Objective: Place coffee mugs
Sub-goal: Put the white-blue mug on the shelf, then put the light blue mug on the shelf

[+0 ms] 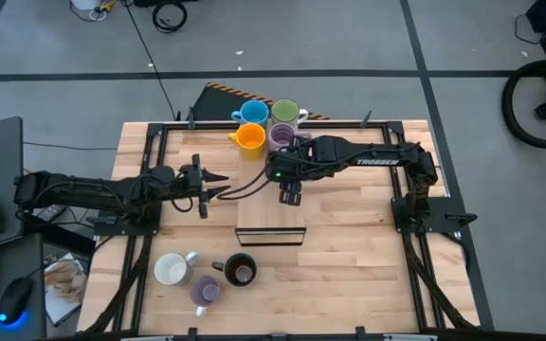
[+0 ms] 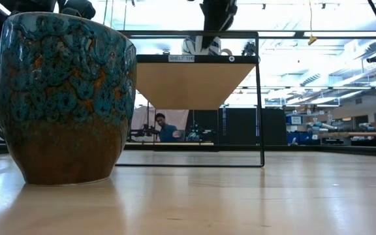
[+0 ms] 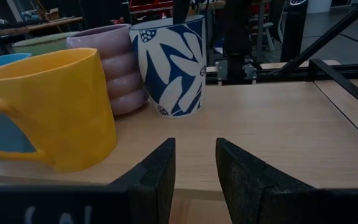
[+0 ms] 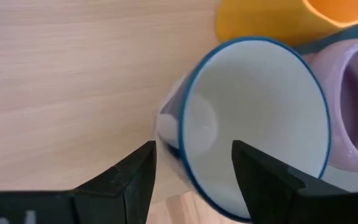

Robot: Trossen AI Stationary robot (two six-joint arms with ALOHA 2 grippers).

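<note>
A white mug with a blue leaf pattern point(image 3: 169, 65) stands upright on the wooden shelf beside a lilac mug point(image 3: 114, 68) and an orange mug point(image 3: 55, 106). The right arm hides it in the high view. My right gripper point(image 4: 194, 162) hangs open over it and points steeply down. One finger point(image 4: 135, 180) is outside its blue rim point(image 4: 185, 134) and the other point(image 4: 260, 180) is over its hollow, both clear of the wall. My left gripper point(image 3: 194, 165) stands open and level left of the group point(image 1: 211, 185), with nothing between its fingers. Blue point(image 1: 252, 114) and green point(image 1: 285, 112) mugs stand farther back.
A small wooden shelf on a thin black frame point(image 1: 270, 237) stands mid-table, reaching back beneath the group of mugs. By the near edge stand a white mug point(image 1: 171, 270), a dark glazed mug point(image 2: 64, 98) and a lilac mug point(image 1: 205, 292). Black rails point(image 1: 150, 180) run along the table's sides.
</note>
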